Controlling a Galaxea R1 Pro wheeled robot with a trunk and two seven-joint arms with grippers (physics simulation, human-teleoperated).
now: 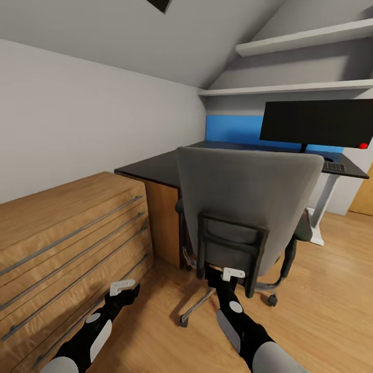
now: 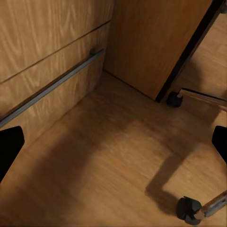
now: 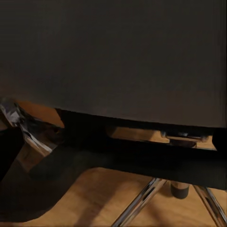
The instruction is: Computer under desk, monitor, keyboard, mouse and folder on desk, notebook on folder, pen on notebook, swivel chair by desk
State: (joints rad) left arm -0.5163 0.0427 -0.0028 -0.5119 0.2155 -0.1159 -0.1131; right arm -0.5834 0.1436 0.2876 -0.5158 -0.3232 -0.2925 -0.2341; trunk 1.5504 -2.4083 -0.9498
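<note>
I had the desk [image 1: 155, 168] ahead, cabinet [image 1: 62, 233] along its left side. Chair [image 1: 248, 207] stood backrest toward me, just in front of the desk. Monitor [image 1: 316, 123] sat on the desk, keyboard [image 1: 334, 167] below it (mostly hidden). Left gripper [image 2: 113, 142] hung spread over the floor; right gripper [image 3: 113, 146] spread near the chair's back.

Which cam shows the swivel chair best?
Head view: the whole swivel chair from behind, backrest to castors, at the desk. Right wrist view gets a close backrest and chrome legs; left wrist view just two castors.
</note>
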